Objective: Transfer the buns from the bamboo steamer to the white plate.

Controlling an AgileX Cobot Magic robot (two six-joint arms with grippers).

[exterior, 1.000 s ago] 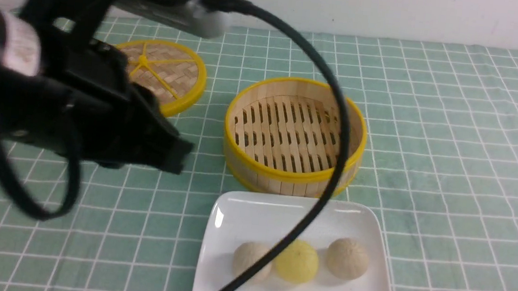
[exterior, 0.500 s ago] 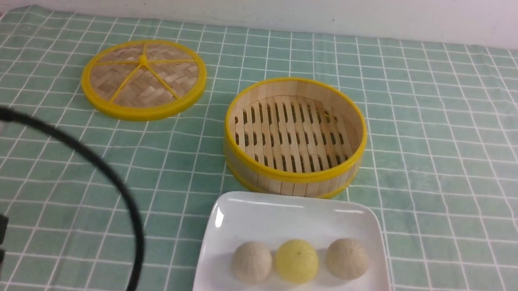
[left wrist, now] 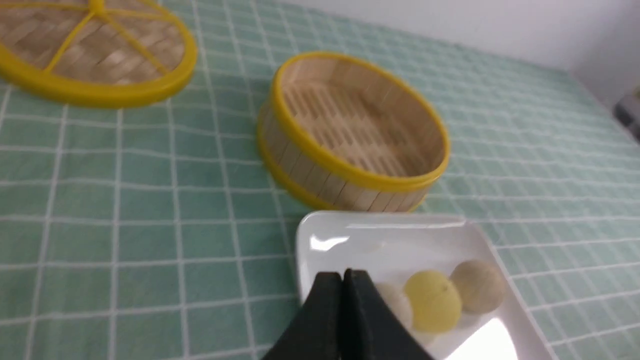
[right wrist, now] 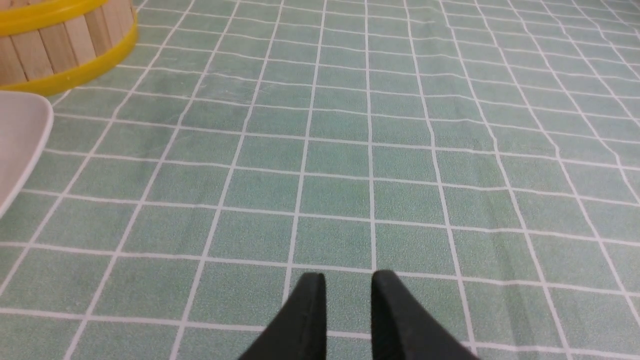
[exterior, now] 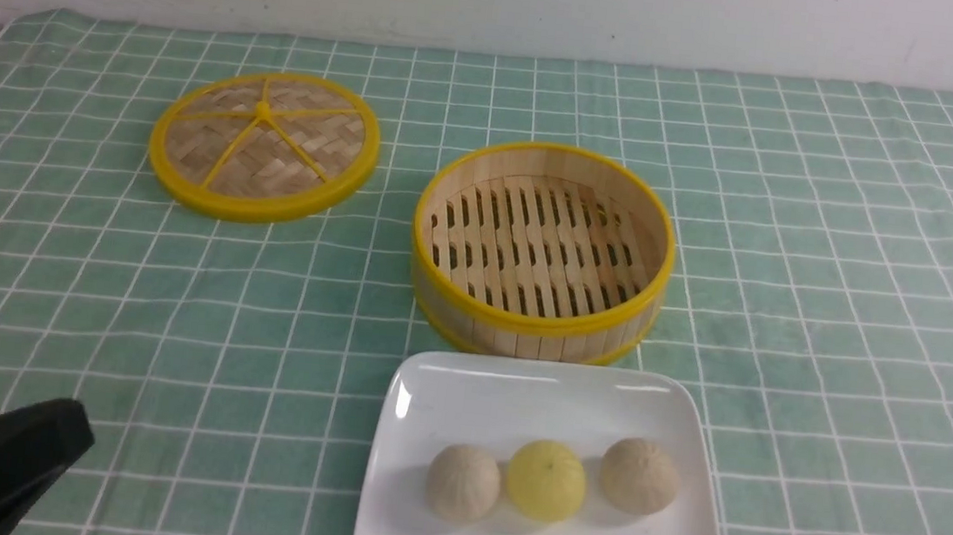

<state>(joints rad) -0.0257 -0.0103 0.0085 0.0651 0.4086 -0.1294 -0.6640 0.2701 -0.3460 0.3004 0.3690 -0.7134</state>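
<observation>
Cream-coloured and faintly pleated, the two buns (exterior: 463,481) (exterior: 639,475) sit on the white plate (exterior: 516,402), one at each end of a short row with a bright yellow bun (exterior: 546,480) between them, the three just beside one another towards the plate's near half. Behind the plate, almost touching its far edge, the bamboo steamer (exterior: 447,300) stands with nothing on its slatted floor, and its woven lid (exterior: 264,144) lies flat, well apart to the left on the green checked cloth covering the table (exterior: 837,250). What has just changed is our left arm: a second ago it filled the left half of the front view, its cable looping across the steamer and plate, and now only a dark tip shows at the lower left corner. The left gripper (left wrist: 343,280) has its fingers pressed together, holding nothing, hanging over bare cloth well to the left of the plate. The right gripper (right wrist: 347,285) hovers over bare cloth to the right of the plate, its fingers close together with a narrow gap between them and nothing held. We judge from this that the task is done: both buns are on the plate, the steamer holds none, and the left arm's retreat reads as a return to rest.
</observation>
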